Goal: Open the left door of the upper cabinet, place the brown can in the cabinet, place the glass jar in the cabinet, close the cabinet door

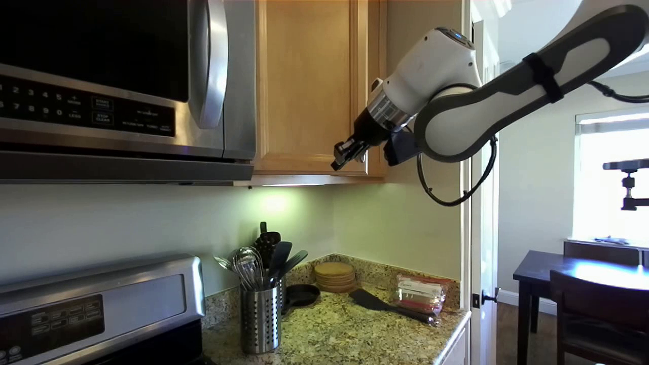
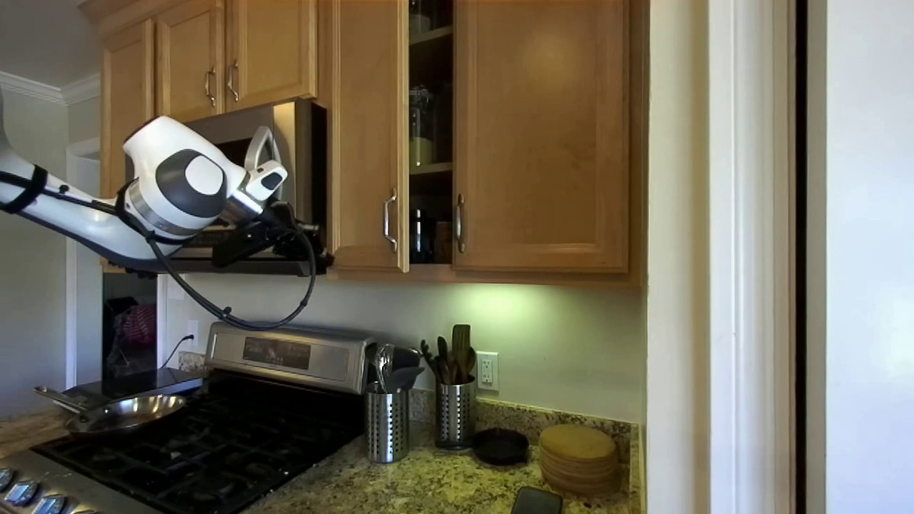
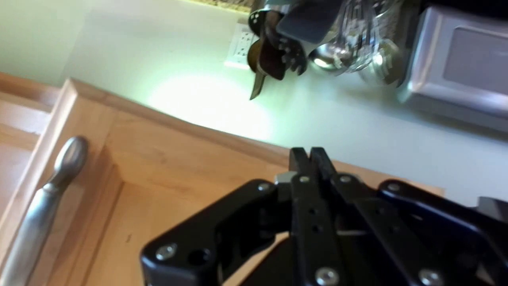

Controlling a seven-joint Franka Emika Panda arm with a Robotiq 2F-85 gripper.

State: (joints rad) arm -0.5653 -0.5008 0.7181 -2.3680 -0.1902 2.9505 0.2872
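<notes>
The left door of the upper cabinet stands partly open; it also shows in an exterior view. Its silver handle shows in the wrist view. The upper cabinet shows a narrow dark gap beside this door. On the bottom shelf in the gap stand a slim dark-topped jar, seemingly the glass jar, and a small brown shape, seemingly the brown can, partly hidden. My gripper is shut and empty in front of the left door's lower part; it shows in both exterior views.
The microwave adjoins the left door. The right door is closed. Utensil holders, a stack of round boards and a black spatula are on the counter below. A pan is on the stove.
</notes>
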